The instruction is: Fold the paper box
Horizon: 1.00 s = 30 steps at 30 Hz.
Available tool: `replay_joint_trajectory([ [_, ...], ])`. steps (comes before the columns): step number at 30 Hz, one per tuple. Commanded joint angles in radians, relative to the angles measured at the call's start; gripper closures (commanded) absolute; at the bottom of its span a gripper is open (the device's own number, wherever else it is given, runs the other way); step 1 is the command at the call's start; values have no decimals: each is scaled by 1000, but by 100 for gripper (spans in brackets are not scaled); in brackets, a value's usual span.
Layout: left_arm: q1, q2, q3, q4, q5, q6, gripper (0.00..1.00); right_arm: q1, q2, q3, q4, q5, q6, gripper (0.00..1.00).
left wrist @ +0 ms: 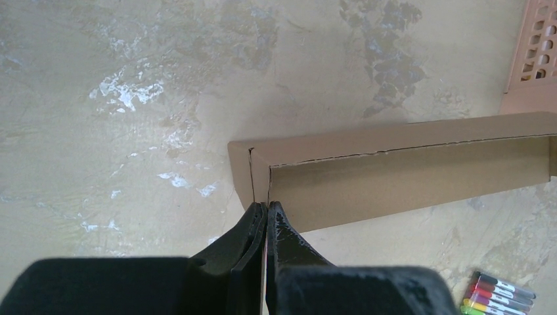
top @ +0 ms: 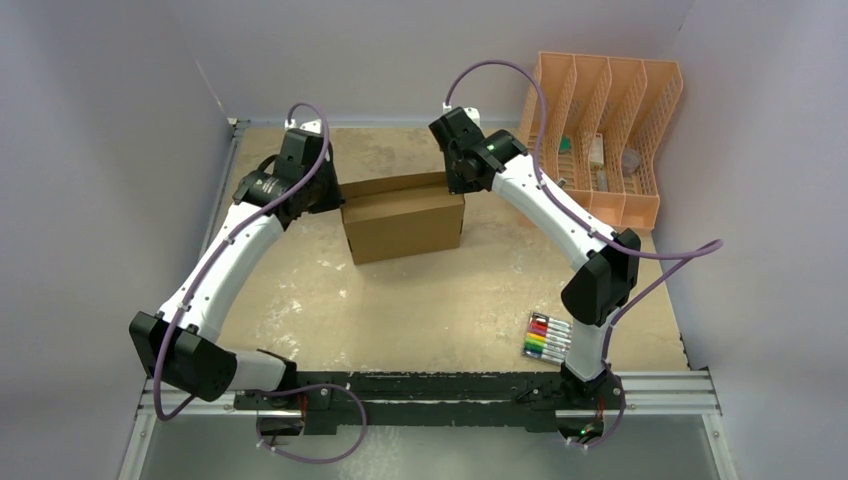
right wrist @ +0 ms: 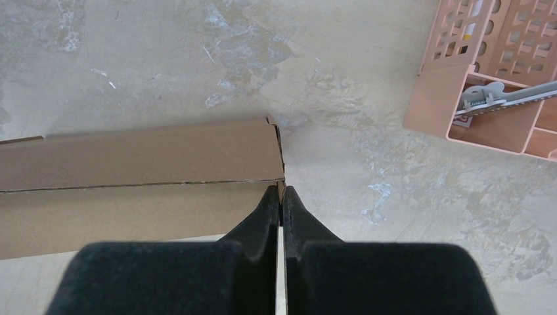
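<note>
The paper box (top: 405, 225) is plain brown cardboard, standing as an open rectangular shape mid-table. My left gripper (top: 335, 196) is at its left end. In the left wrist view the gripper (left wrist: 267, 205) is shut on the thin end wall at the box's corner (left wrist: 407, 177). My right gripper (top: 456, 182) is at the box's right end. In the right wrist view the gripper (right wrist: 281, 190) is shut on the end wall at the corner of the box (right wrist: 131, 157). A thin strip of cardboard shows between each pair of fingers.
A peach slotted organizer (top: 600, 130) with small items stands at the back right, close to the right arm; it also shows in the wrist views (left wrist: 535, 59) (right wrist: 486, 72). A set of coloured markers (top: 547, 337) lies near the right arm's base. Walls enclose the table.
</note>
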Motion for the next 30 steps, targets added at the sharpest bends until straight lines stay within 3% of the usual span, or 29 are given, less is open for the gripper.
replay_joint_trajectory([
  [1,-11,-48,-28,113,62,-45,100,11,-4,-25,-31,-42,0,100],
  [18,-9,-70,-58,220,70,-120,100,13,-11,-50,-25,-53,6,100],
  [30,-9,-19,2,37,-46,45,100,14,-4,-43,-18,-58,1,100],
])
